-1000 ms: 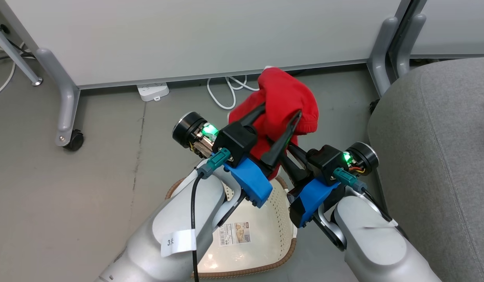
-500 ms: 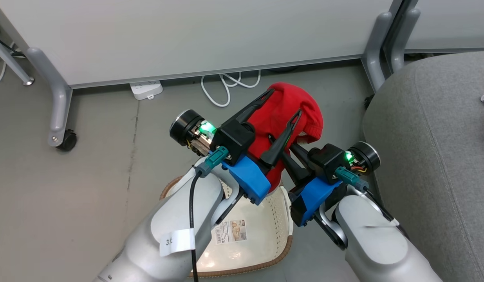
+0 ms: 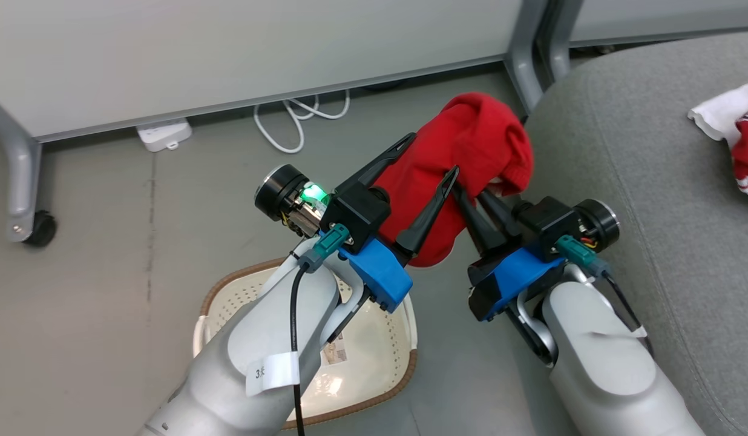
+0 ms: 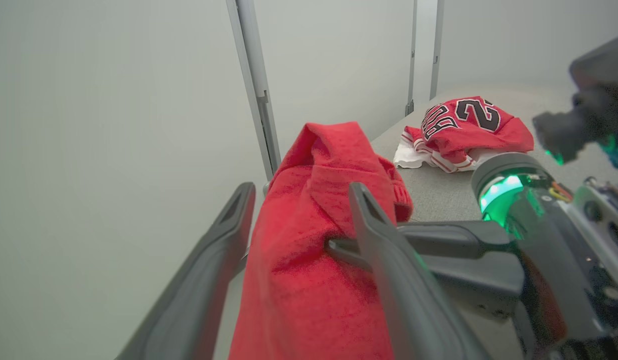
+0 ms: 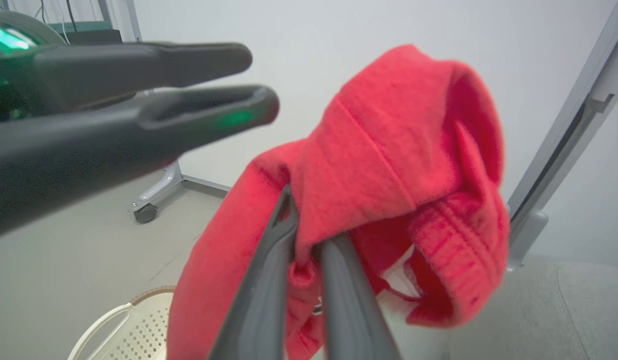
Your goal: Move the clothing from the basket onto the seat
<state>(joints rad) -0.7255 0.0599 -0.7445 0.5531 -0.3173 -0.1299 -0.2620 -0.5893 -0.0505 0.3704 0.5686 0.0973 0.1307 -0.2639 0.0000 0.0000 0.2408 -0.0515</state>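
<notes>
Right gripper point(image 3: 466, 189) is clamping the plain red garment point(image 3: 471, 139), left gripper point(image 3: 431, 156) is spreading wide around it, best releasing well over the seat point(image 3: 640, 151).

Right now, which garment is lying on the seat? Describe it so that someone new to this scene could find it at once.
Start at the large grey seat on the robot's right. On its top lies a crumpled red jersey. Unlike the plain red garment held up in the air near the seat's edge, it has white trim and black-and-white lettering.
</notes>
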